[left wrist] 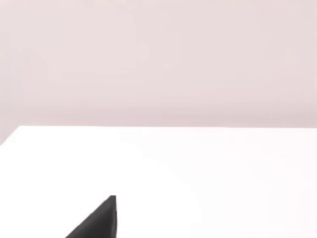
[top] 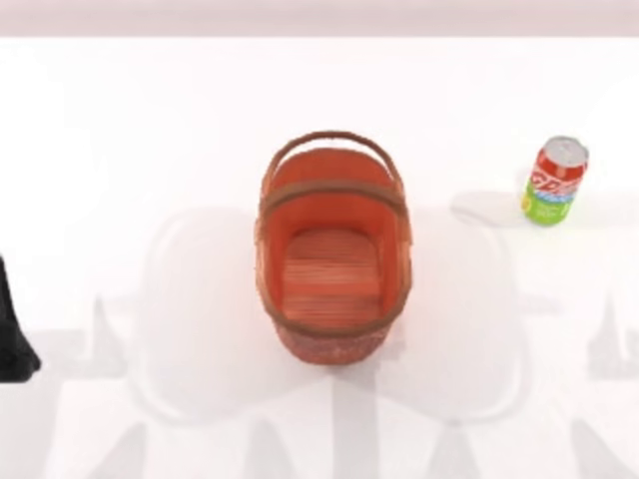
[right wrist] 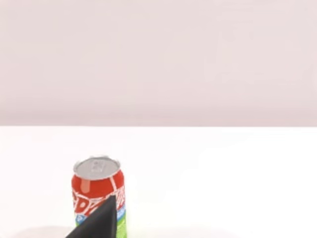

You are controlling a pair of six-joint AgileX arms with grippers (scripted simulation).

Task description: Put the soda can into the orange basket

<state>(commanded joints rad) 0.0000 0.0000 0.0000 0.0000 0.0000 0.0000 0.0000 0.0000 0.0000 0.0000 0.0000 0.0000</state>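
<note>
The soda can (top: 555, 182) stands upright on the white table at the far right, well apart from the orange basket (top: 333, 188). It has a red top part, a lime-green lower part and a silver lid. The basket sits at the table's middle with its brown handle arched over it and nothing on its slatted bottom. In the right wrist view the soda can (right wrist: 94, 191) stands close ahead, partly covered by a dark part of my right gripper (right wrist: 99, 223). My left arm (top: 12, 329) is parked at the table's left edge; its gripper (left wrist: 96, 223) faces bare table.
The table's far edge (top: 319, 38) meets a pale wall. Soft grey shadows of the arms lie on the table around the basket and along the near side. My right arm does not show in the top view.
</note>
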